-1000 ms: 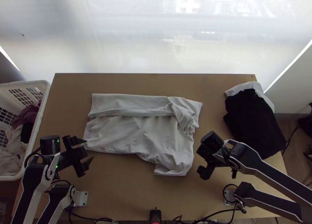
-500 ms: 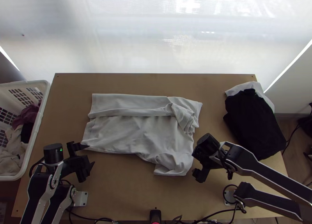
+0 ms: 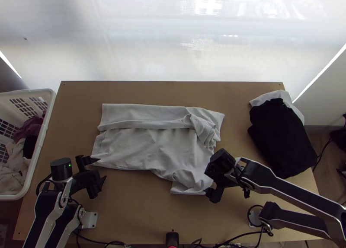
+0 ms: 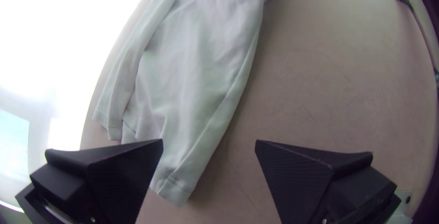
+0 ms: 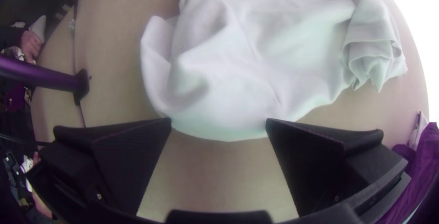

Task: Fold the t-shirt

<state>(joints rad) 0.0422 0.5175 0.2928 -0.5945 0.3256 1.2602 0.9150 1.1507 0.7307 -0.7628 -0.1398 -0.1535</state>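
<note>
In your top view, left gripper (image 3: pixel 101 169) (lower left) and right gripper (image 3: pixel 221 179) (lower centre-right) stand wide apart, empty, near the t-shirt (image 3: pixel 138 148).

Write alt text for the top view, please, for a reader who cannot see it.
A pale t-shirt lies partly folded on a wooden table, bunched at its far right, the open left gripper by its near left corner, the open right gripper by its near right. Black cloth lies at right, a white basket at left.
</note>
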